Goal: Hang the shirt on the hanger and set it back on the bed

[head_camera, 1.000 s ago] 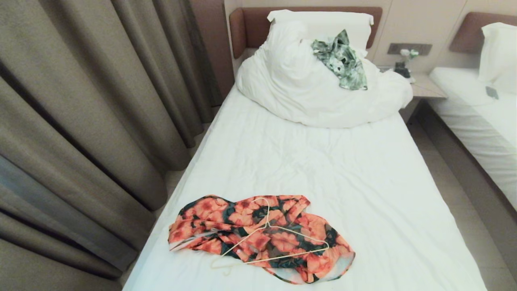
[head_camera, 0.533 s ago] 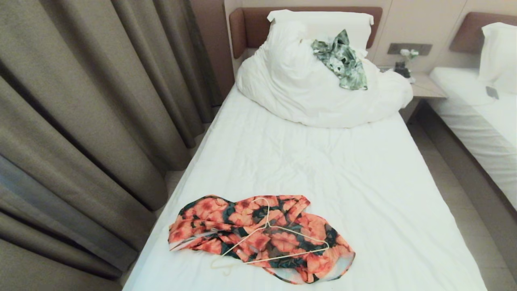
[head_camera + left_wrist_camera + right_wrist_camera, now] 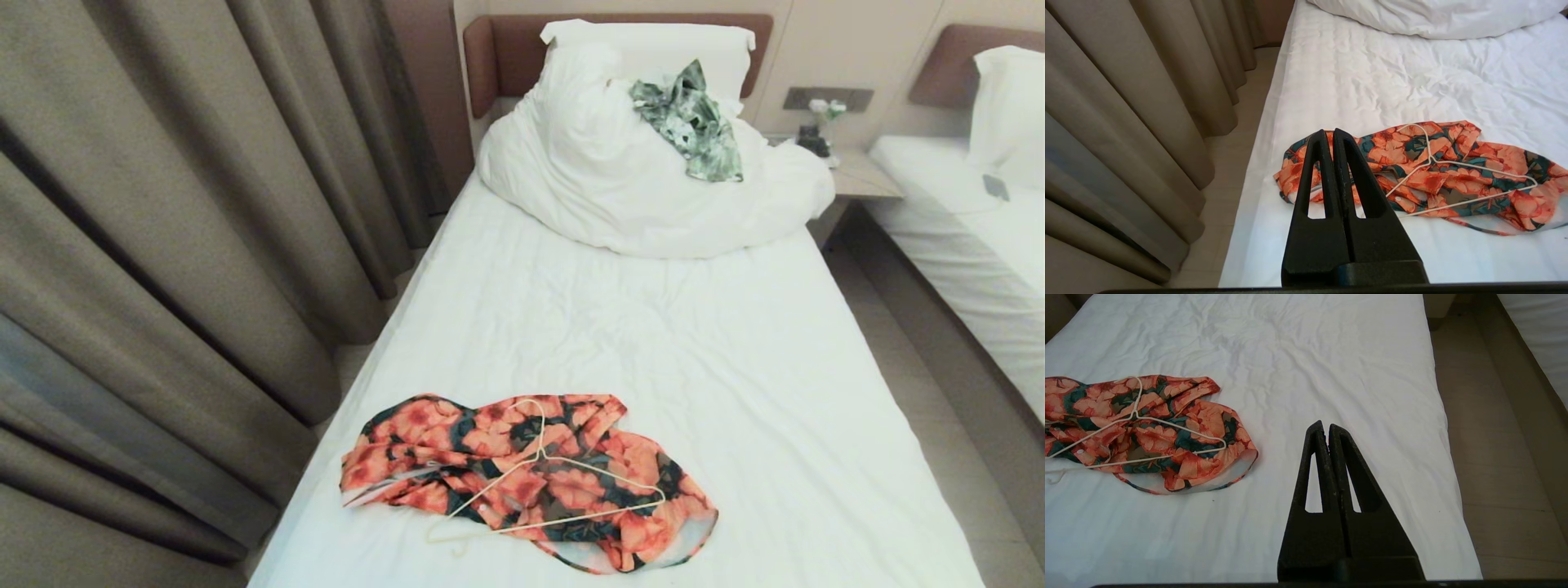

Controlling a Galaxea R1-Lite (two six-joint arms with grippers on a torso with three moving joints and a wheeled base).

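Note:
The shirt, orange flowers on dark green, lies crumpled near the front left of the bed. On top of it rests the cream wire hanger, hook toward the headboard. Neither arm shows in the head view. The left wrist view has my left gripper shut and empty, held above the near end of the shirt and left of the hanger. My right gripper is shut and empty over bare sheet, to the right of the shirt and hanger.
A white duvet is bunched at the headboard with a green-and-white leaf-patterned garment on it. Heavy curtains hang close on the left. A nightstand and a second bed stand to the right across a floor strip.

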